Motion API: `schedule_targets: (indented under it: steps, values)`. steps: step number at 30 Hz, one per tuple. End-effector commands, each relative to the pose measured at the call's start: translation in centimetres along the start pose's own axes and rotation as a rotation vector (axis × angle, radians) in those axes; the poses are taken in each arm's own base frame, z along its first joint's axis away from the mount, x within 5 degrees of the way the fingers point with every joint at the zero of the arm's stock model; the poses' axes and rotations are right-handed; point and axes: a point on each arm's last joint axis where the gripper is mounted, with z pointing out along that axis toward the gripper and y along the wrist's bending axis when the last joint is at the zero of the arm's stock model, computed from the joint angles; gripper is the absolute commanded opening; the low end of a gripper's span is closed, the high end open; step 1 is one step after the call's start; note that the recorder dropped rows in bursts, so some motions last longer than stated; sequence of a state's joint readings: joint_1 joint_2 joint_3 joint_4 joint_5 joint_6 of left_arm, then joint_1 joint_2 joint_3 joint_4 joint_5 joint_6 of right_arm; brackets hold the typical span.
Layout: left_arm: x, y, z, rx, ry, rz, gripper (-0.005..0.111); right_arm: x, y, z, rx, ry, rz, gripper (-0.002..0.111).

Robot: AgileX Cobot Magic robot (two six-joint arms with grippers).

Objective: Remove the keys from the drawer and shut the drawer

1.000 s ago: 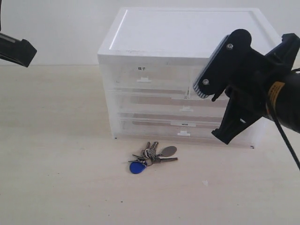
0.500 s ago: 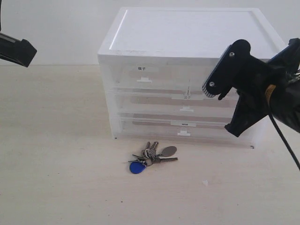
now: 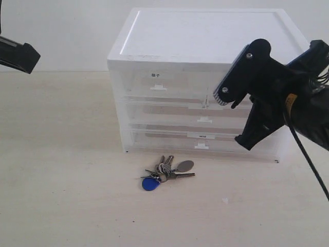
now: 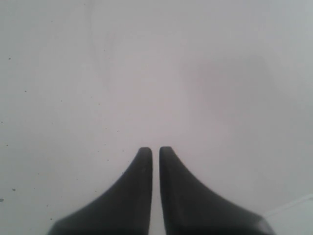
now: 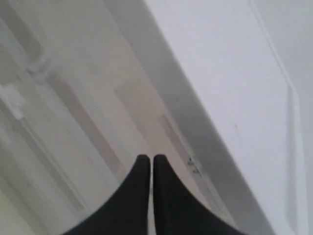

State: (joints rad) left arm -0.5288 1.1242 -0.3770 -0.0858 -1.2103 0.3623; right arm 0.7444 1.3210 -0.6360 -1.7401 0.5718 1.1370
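Poised at the drawer with the right gripper pressed together and empty; left gripper likewise, well apart. Keys out on the surface just before the cabinet. Best pushed squarely and slowly until flush.

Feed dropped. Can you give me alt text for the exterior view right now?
The keys lie on the table in front of a white drawer cabinet. The right gripper, shut, is at the cabinet's top-right front, hiding most of the drawer there.
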Motion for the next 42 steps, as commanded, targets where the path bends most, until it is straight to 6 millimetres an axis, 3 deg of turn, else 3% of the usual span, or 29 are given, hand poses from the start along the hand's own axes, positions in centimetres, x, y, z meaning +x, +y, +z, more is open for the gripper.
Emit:
schedule_targets:
  steps: [1, 6, 13, 21, 27, 35, 42]
  values:
    - [0.0, -0.1, -0.1, 0.002, -0.004, -0.012, 0.005, -2.4, -0.6, -3.7, 0.014, -0.163, 0.027, 0.0]
    - [0.0, -0.1, -0.1, 0.002, -0.004, -0.012, 0.005, -3.1, -2.8, -7.8, 0.102, -0.291, 0.103, 0.0]
    - [0.0, -0.1, -0.1, 0.002, -0.004, -0.012, 0.005, -2.0, -6.8, -13.7, 0.159, -0.483, 0.259, 0.0]
    - [0.0, -0.1, -0.1, 0.002, -0.004, -0.012, 0.005, 2.1, -10.9, -18.8, 0.216, -0.622, 0.439, 0.0]
    - [0.0, -0.1, -0.1, 0.002, -0.004, -0.012, 0.005, 6.4, -13.4, -22.7, 0.278, -0.765, 0.608, 0.0]
    - [0.7, -0.3, -0.1, 0.028, 0.064, -0.012, 0.005, 12.5, -15.2, -26.1, 0.377, -0.898, 0.798, 0.0]
    - [1.4, -0.7, -0.2, 0.062, 0.144, -0.027, 0.005, 12.9, -15.2, -25.8, 0.39, -0.844, 0.819, 0.0]
